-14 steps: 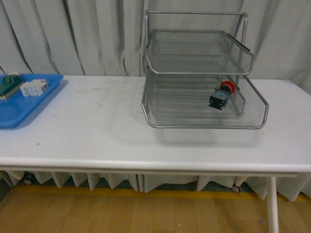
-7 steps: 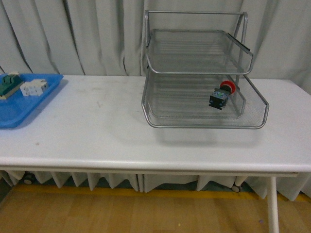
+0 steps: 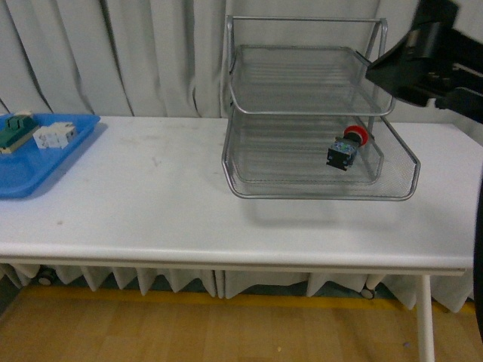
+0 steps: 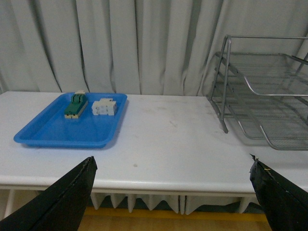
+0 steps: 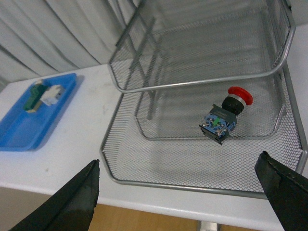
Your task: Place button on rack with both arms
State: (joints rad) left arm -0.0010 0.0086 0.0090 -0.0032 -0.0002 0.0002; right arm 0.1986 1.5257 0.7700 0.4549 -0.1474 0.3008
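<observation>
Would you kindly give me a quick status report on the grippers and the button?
Both grippers open, holding nothing. Button lying on its side in a lower tray of the rack, red cap toward the back. Right arm raised beside the rack; nothing blocking.

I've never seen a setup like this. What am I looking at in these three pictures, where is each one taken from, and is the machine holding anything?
This is a robot with two arms, each ending in a two-fingered gripper. One picture comes from a camera on its body, facing a white table; the dark shape at upper right is its right arm. The other two come from cameras on its wrists, so the black wedges in the corners are gripper fingers: the left gripper and the right gripper. Both are open and empty. On the table stands a wire-mesh rack; a red-capped button lies in one of its lower trays. At the left, a blue tray holds two small parts.
</observation>
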